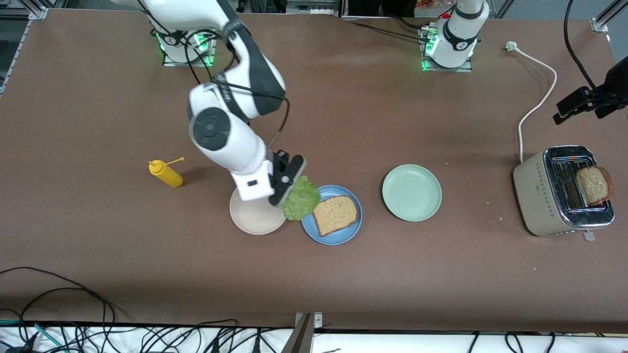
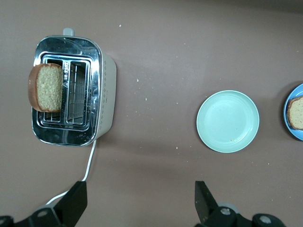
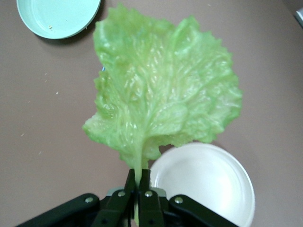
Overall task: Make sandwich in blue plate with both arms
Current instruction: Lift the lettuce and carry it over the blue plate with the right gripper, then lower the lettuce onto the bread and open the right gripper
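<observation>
Lettuce leaf (image 1: 300,198) pinched by right end effector (image 1: 284,195) over rims of blue plate (image 1: 338,234) and beige plate (image 1: 252,220).
Three round plates, two bread slices counted: one speckled slice (image 1: 335,214) on blue plate, one slice (image 1: 593,184) in toaster (image 1: 549,196). Pale green plate (image 1: 411,192) bare, brown bench (image 1: 98,245) open around it. Left end effector (image 2: 142,208) is held wide above bench near toaster.

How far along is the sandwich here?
Done: one bread slice lies on the blue plate. In hand: the right gripper pinches the lettuce leaf by its stem, over that plate's edge. Left: lettuce down, then the toaster's slice; the left gripper is open.
</observation>
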`<state>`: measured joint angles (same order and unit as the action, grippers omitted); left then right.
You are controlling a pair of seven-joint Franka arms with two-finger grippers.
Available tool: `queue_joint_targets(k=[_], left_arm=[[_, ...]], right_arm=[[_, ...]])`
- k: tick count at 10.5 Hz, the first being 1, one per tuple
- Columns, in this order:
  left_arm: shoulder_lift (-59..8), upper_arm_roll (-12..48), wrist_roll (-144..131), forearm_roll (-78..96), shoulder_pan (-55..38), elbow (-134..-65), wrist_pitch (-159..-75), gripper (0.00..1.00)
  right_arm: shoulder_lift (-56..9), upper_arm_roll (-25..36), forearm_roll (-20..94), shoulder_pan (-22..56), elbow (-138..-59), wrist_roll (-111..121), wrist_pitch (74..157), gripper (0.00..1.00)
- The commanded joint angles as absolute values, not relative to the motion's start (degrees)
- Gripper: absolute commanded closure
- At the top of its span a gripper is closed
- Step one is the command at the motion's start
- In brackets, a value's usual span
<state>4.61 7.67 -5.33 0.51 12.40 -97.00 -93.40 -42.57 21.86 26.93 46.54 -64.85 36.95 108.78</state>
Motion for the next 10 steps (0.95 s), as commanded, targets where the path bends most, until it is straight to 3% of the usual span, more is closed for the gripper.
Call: queue_joint_targets(k=[1,7,10], left_arm=[[4.92,8.00,-4.84,1.67,14.06,-97.56,-94.13,0.00],[4.83,8.00,-4.57,1.67,14.59,-97.65,-94.04,0.00],[4.83,7.91,-4.57,1.67,14.59,-97.65,-94.04,0.00]], right_arm=[[-49.46,21.01,22.51,51.14,-64.07,37.97,121.33,1.00],[-58.26,20.92,17.41,54.14,-64.16,49.11,136.30,1.00],[-59.76,20.92,17.32,53.88,-64.16,52.03,139.48,1.00]])
